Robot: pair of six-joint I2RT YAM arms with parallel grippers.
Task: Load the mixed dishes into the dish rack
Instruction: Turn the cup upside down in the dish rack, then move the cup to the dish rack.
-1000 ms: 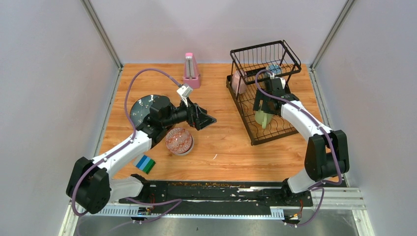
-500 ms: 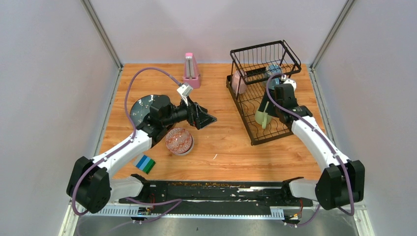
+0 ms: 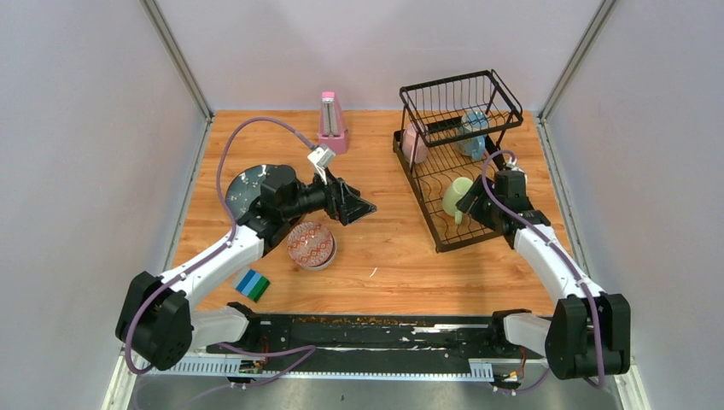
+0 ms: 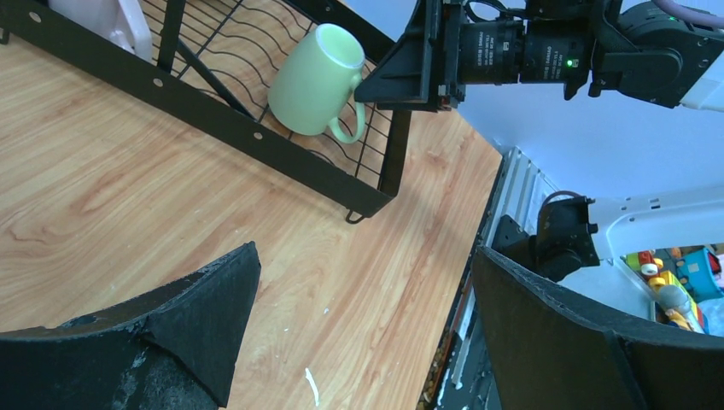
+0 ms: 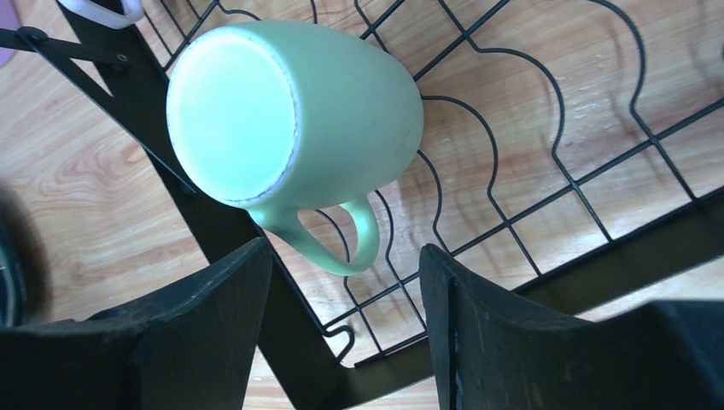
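The red-patterned bowl (image 3: 311,244) lies just on the near side of our wide-open, empty left hand (image 3: 365,207); our right hand (image 3: 472,207), parted and empty, sits well apart by the pale green mug (image 3: 457,197).

The top external camera looks down from behind the near edge over the whole table (image 3: 384,256). The left wrist camera faces right, low, toward the dish rack's (image 4: 205,109) near end; the right wrist camera hangs close above it. All three show the pale green mug (image 5: 341,111).

Green mug (image 5: 341,111) on side in rack (image 5: 649,239), handle twd pincer (image 5: 341,252), fingers (image 5: 196,342) apart.
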